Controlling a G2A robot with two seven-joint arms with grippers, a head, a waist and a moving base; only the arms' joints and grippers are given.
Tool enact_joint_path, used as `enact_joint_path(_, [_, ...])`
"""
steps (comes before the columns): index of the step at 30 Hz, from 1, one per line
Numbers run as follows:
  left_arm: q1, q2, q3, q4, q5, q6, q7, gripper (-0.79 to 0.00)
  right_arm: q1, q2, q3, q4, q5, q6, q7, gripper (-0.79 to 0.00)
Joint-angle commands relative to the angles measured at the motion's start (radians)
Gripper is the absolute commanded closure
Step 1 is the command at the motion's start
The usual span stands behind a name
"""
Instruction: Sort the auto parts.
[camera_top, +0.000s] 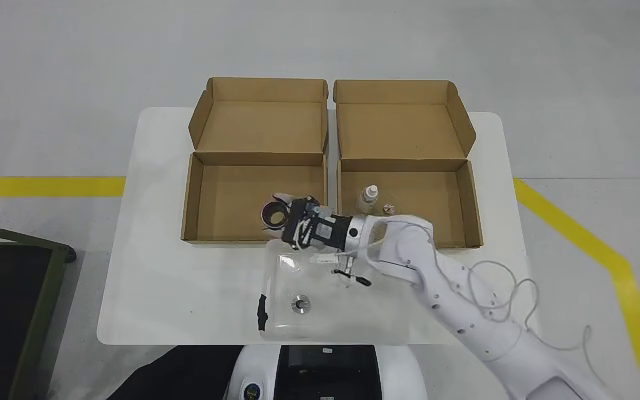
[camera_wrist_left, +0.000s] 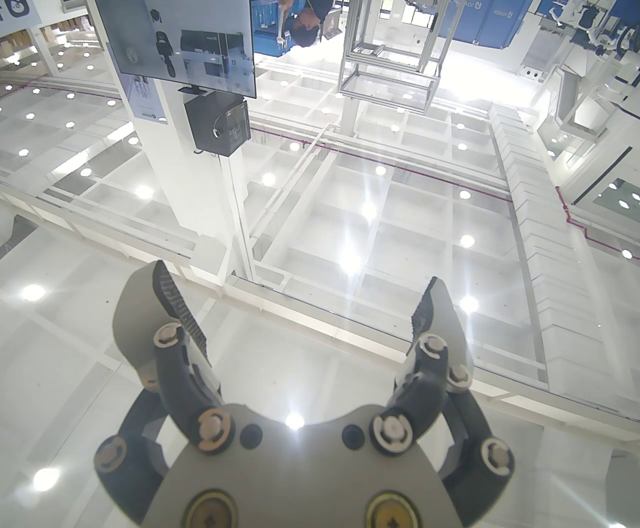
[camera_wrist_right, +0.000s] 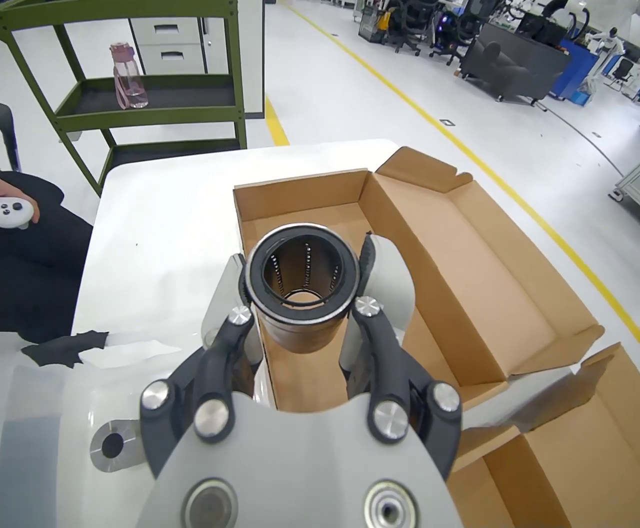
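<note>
The right tool (camera_wrist_right: 302, 260) is pinching a black bearing (camera_wrist_right: 300, 327) by its sides, with the hollow end facing the wrist camera. Seen from the top, the bearing is hanging over the left box (camera_top: 225, 205), near that box's front right corner. The right box (camera_top: 430, 205) is sitting just beside it and is holding two small parts: a pale bottle-shaped one (camera_top: 370, 192) and a tiny one (camera_top: 388, 208) close by. On the worktop (camera_top: 160, 250), in front of the boxes, a metal flange (camera_top: 298, 304) is lying on a clear sheet (camera_top: 310, 320), with a black scrap (camera_top: 260, 310) at the sheet's edge. The left tool (camera_wrist_left: 297, 280) is pointing up at the ceiling — fingers spread wide, gripping nothing.
</note>
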Motion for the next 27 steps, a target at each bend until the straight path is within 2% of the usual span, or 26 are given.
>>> enact_joint_path(1, [0.000, 0.000, 0.000, 0.000, 0.000, 0.000, 0.000, -0.785, 0.022, -0.010, -0.020, 0.024, 0.000, 0.005, 0.012, 0.000])
enact_joint_path(13, [0.000, 0.000, 0.000, 0.000, 0.000, 0.000, 0.000, -0.785, 0.142, -0.083, -0.118, 0.189, 0.039, 0.038, 0.038, 0.000])
enact_joint_path(27, [0.000, 0.000, 0.000, 0.000, 0.000, 0.000, 0.000, -0.785, 0.205, -0.152, -0.180, 0.346, 0.049, 0.084, 0.065, 0.000])
